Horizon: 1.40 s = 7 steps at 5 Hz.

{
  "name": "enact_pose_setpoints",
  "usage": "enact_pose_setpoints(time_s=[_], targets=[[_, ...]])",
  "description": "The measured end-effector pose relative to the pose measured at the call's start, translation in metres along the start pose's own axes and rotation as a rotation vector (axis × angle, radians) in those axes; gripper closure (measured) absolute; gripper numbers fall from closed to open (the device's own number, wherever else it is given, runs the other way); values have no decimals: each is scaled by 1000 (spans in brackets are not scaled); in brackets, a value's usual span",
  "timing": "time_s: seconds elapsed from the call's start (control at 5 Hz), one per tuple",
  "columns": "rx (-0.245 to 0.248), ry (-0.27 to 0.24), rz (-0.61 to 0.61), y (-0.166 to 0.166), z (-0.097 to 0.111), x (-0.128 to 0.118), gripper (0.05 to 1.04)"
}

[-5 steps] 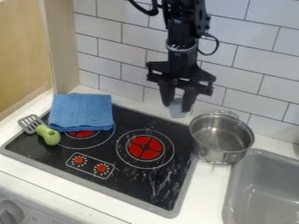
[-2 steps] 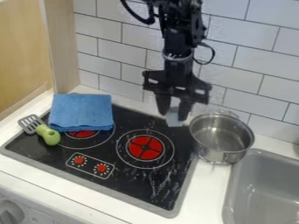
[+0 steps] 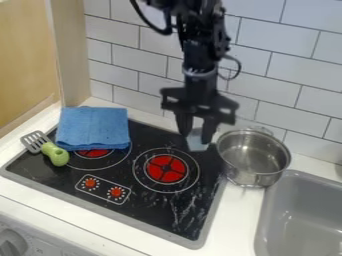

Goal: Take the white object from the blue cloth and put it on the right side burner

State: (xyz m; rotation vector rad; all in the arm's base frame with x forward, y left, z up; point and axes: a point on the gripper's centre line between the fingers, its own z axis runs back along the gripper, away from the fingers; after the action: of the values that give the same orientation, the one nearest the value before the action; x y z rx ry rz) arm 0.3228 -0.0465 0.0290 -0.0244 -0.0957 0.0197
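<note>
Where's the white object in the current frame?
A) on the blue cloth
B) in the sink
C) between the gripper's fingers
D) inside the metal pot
C: the white object shows between the two fingers of the gripper, over the back edge of the stove, right of the blue cloth and left of the metal pot.

The scene is brightly and evenly lit, with the tiled wall [image 3: 270,55] and the white counter [image 3: 244,217] rendered pale. Small highlights are thrown back by the metal pot [image 3: 257,157] and the grey sink [image 3: 304,220]. Little light is returned by the black cooktop [image 3: 160,205]. Edges of the dark hand [image 3: 196,138] are softened by blur.
</note>
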Motion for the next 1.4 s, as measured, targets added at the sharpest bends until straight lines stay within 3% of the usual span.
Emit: enact_pose_setpoints(time_s=[0.2,0.4,0.8,1.0,1.4], targets=[[-3,13,23,6,-4,-2,691],[-5,31,58,12,-9,-7,611],[2,58,82,14,-13,-12,91],[9,65,87,15,-13,-13,68],[6,2,63,15,15,-8,85]])
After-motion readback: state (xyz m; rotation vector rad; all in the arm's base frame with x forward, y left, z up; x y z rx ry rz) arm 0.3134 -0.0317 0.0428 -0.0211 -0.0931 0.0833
